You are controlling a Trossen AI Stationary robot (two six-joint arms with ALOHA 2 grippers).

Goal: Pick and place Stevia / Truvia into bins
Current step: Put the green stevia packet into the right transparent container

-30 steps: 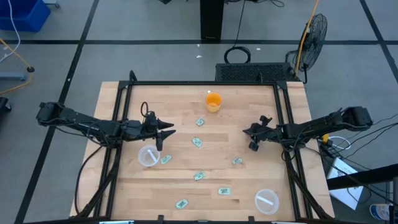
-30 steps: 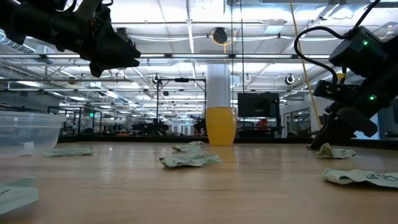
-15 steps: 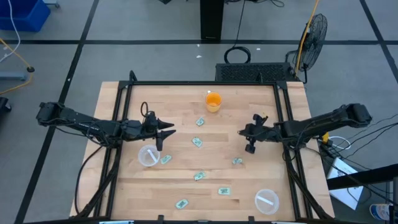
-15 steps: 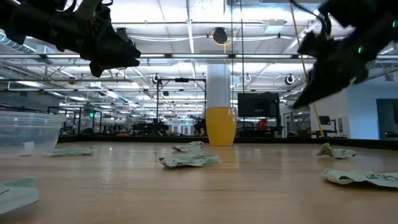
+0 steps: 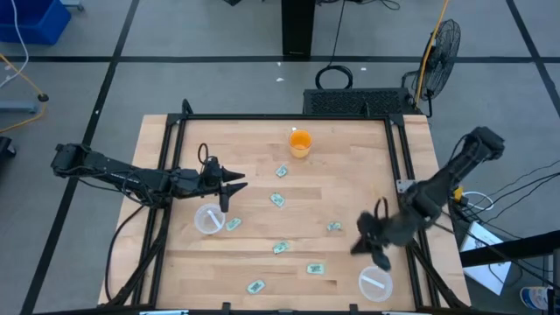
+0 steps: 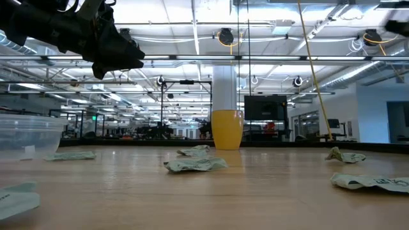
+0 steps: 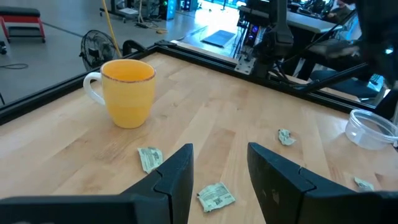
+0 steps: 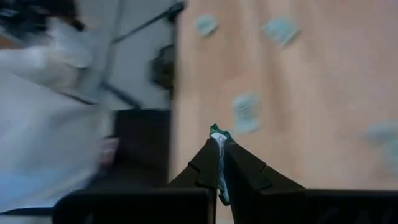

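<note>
The right end effector (image 8: 219,163) is clamped on a packet (image 8: 217,138) (green and white), just beside the cup (image 5: 376,283).

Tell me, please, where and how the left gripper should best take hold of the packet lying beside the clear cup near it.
The packet lies flat on the table, just right of the clear cup, so there is no side to pinch. The left gripper, open above, would likely do best coming straight down and closing across the packet's narrow width at its end away from the cup, keeping the fingers clear of the wall.
</note>
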